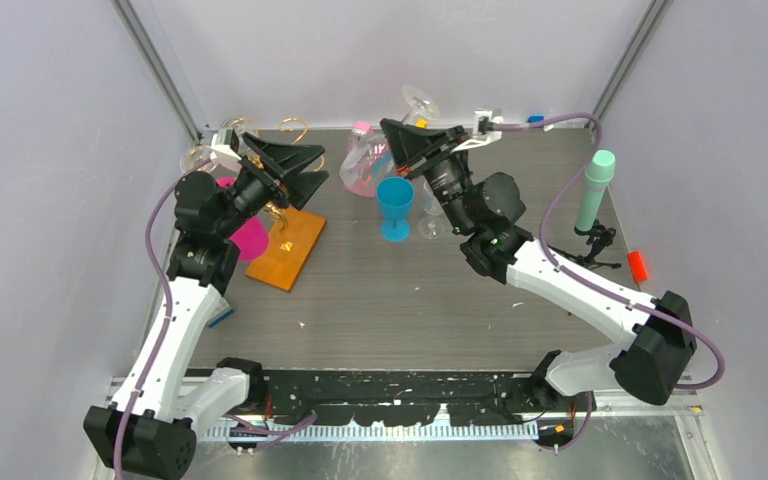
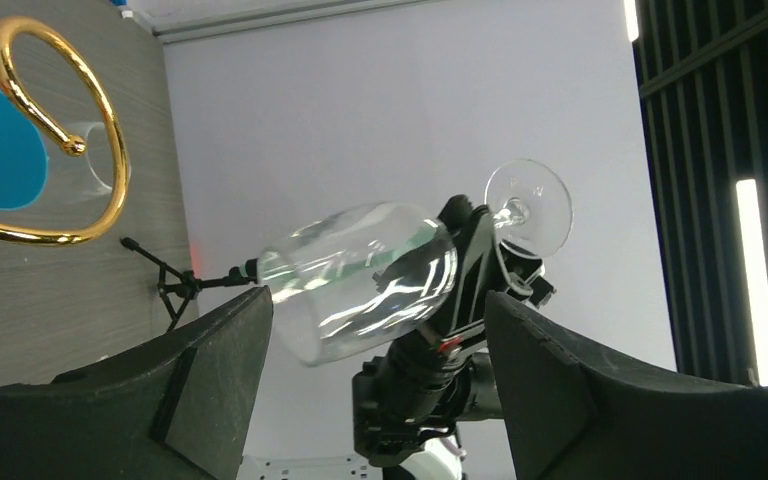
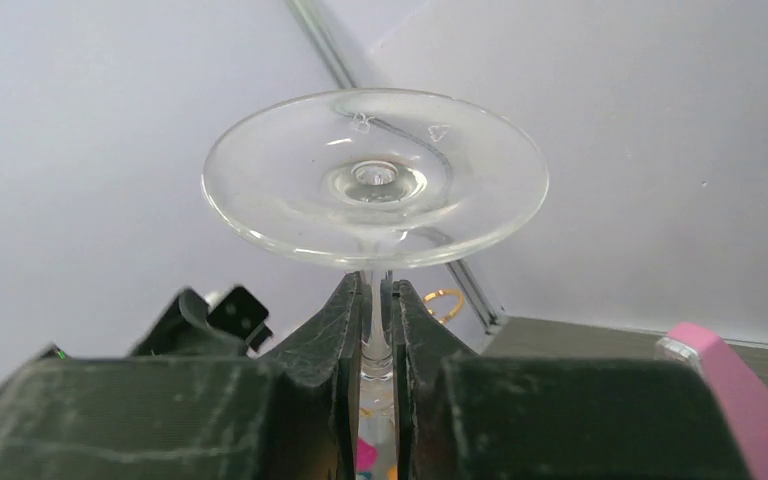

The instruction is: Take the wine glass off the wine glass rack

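The wine glass (image 1: 419, 104) is clear and held off the rack, tilted, with its foot up toward the back wall. My right gripper (image 1: 407, 135) is shut on its stem (image 3: 375, 318); the round foot (image 3: 375, 180) shows just above the fingers. In the left wrist view the bowl (image 2: 360, 275) hangs in the air to the right of the rack. The wine glass rack (image 1: 285, 250) is gold wire on an orange-brown base, at the left. One curled arm (image 2: 55, 140) is empty. My left gripper (image 1: 295, 165) is open and empty above the rack, also seen in its wrist view (image 2: 377, 305).
A blue cup (image 1: 395, 205) and a second clear glass (image 1: 430, 215) stand mid-table. A pink-capped clear bottle (image 1: 365, 165) is behind them. A pink cup (image 1: 247, 238) sits left of the rack base. A green cylinder (image 1: 595, 190), black tripod (image 1: 595, 240) and red piece (image 1: 638, 265) are at the right.
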Controlling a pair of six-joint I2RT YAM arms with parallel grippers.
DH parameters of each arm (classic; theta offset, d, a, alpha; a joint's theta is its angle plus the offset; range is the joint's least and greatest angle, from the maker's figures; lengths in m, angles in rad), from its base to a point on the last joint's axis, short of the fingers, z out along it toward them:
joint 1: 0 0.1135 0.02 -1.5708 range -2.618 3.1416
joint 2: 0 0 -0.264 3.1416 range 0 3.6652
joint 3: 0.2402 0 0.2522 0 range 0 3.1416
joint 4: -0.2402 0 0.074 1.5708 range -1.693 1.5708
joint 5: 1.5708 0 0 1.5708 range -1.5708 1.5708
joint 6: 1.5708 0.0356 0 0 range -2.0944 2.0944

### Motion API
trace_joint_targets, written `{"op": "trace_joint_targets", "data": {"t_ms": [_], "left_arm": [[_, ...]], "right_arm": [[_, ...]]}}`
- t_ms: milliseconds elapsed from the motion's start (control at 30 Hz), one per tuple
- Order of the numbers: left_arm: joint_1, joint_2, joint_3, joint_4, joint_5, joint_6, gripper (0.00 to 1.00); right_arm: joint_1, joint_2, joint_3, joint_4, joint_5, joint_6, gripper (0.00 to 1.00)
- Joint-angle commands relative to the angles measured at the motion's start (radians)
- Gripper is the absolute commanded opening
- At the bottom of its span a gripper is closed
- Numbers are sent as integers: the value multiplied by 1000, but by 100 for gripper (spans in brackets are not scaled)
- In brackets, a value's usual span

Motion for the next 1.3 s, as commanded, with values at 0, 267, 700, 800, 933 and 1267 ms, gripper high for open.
{"op": "trace_joint_targets", "data": {"t_ms": [0, 267, 700, 800, 933, 1267], "left_arm": [[-2, -34, -9, 25, 27, 98, 80], [-22, -17, 32, 94, 128, 31, 80], [-64, 34, 20, 292, 161, -132, 52], [-80, 50, 10, 344, 154, -164, 51], [-106, 64, 12, 371, 143, -177, 48], [-120, 83, 9, 436, 101, -194, 26]], "right_arm": [[0, -83, -9, 138, 204, 222, 0], [1, -106, -21, 71, 299, 433, 0], [0, -61, -33, 44, 236, 587, 0], [1, -52, -41, 44, 224, 603, 0], [0, -39, -45, 45, 209, 625, 0], [0, -16, -101, 131, 191, 674, 0]]}}
